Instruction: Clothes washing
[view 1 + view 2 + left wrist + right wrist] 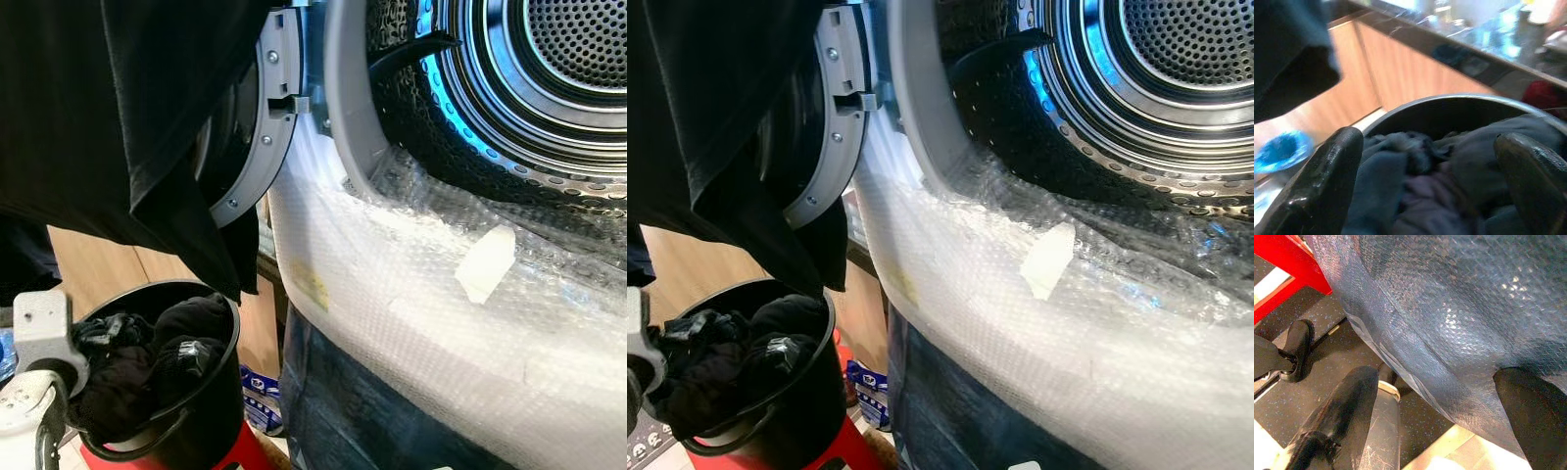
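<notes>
The left gripper hangs released just above a black bucket, its two black fingers spread wide apart with nothing between them. Under them lies a heap of dark clothes that fills the bucket to its rim (mostly black and grey pieces, bunched together). The bucket stands on something red, low at the robot's left, in front of a wooden cabinet.

Above the bucket a large black cloth hangs down and covers part of the open round door of the washing machine. To the right of the door the drum stands open, its steel wall dotted with holes, a grey rubber ring around its mouth. The front of the machine below the opening is wrapped in bubble wrap, with a strip of pale tape stuck on it.

The right gripper is low beside the wrapped machine front, fingers parted and empty, above a dark floor.
</notes>
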{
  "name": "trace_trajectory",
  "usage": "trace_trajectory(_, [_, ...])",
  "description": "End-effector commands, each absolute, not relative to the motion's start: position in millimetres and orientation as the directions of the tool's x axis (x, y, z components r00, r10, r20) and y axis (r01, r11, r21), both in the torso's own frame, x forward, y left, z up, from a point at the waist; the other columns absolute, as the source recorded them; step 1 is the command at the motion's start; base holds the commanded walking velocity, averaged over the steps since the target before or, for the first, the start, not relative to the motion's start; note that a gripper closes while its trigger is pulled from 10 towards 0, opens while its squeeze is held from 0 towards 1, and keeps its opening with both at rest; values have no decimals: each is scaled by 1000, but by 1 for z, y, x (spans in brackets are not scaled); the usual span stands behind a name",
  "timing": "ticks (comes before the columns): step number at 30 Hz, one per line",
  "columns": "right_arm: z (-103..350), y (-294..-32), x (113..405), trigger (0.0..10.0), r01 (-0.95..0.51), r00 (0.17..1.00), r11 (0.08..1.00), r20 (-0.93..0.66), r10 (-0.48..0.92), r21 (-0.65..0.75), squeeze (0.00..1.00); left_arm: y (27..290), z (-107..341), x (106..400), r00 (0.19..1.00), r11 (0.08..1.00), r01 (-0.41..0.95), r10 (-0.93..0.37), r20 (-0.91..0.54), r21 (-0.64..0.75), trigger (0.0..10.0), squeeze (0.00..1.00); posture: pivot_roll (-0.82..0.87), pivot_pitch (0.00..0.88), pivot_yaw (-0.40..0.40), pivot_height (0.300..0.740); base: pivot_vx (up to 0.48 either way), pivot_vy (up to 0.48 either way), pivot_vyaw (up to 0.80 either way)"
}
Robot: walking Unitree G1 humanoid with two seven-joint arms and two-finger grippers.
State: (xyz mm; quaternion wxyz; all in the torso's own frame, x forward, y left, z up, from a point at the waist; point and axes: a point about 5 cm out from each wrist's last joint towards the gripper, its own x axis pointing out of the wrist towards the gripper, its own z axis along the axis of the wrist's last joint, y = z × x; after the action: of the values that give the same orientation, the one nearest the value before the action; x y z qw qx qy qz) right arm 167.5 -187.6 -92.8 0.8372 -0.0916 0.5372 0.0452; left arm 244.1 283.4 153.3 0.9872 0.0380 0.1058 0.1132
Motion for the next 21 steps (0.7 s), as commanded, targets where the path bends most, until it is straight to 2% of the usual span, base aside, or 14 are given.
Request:
trace_trajectory(1, [-91, -186, 172, 10000, -180, 437, 978, -899, -17, -106, 0, 281, 156, 241, 958, 975, -192, 212, -195, 115, 10000, 1000, 243, 0, 19, 740, 0, 0, 0])
trace_trajectory(7, [-91, -187, 171, 10000, -184, 435, 977, -900, -19, -109, 0, 262, 154, 227, 944, 976, -169, 200, -263, 138, 10000, 1000, 245, 0, 20, 740, 0, 0, 0])
trace_trajectory(13, [-90, -190, 172, 10000, -191, 436, 975, -900, -21, -116, 0, 265, 151, 213, 889, 949, -277, 313, -334, 152, 10000, 1000, 264, 0, 11, 740, 0, 0, 0])
trace_trajectory(15, [-90, -190, 172, 10000, -193, 436, 974, -899, -21, -116, 0, 266, 147, 211, 880, 948, -278, 315, -356, 154, 10000, 1000, 265, 0, 11, 740, 0, 0, 0])
trace_trajectory(17, [-90, -188, 174, 10000, -204, 439, 972, -899, -16, -118, 0, 265, 129, 203, 840, 952, -265, 306, -449, 152, 10000, 1000, 265, 0, 11, 740, 0, 0, 0])
trace_trajectory(21, [-89, -188, 176, 10000, -211, 443, 970, -896, -13, -118, 0, 265, 117, 194, 797, 944, -256, 328, -506, 209, 10000, 1000, 260, 0, 11, 740, 0, 0, 0])
